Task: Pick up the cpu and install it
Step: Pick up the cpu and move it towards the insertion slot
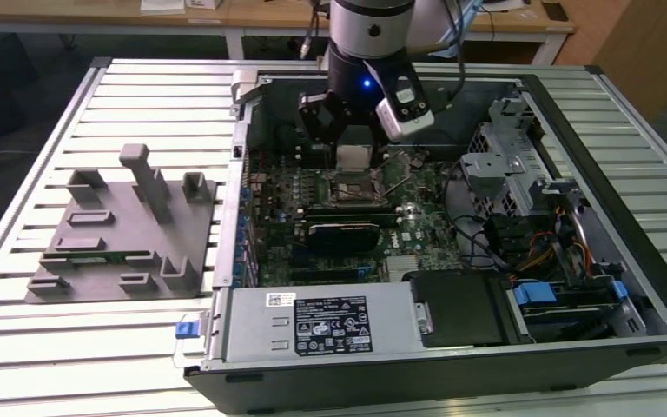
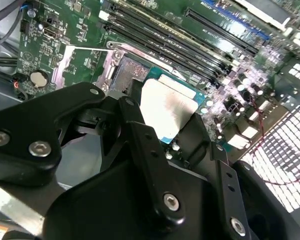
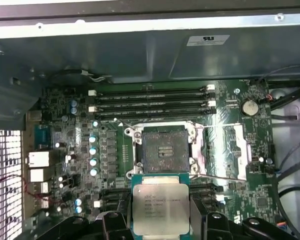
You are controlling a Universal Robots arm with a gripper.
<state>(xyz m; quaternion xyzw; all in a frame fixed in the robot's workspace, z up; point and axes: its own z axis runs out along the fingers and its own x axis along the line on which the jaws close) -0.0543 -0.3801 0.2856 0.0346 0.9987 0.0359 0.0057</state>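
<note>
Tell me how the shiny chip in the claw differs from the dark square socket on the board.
The cpu is silver and shiny; the socket is dark with a metal frame. The cpu is held in the gripper; the socket sits fixed on the motherboard, empty. Both are square.

The cpu [image 3: 160,207] is a small flat square chip: a silver metal top plate with faint print, set on a thin board whose green edge shows as a narrow rim around it. It is held clear of the motherboard, pinched on two opposite edges between the black fingers [image 3: 199,212] of the gripper [image 1: 354,159], its plate facing the first wrist camera. It hangs just beside the open socket [image 3: 165,150] and is not seated in it — the socket's contact bed lies bare.
</note>
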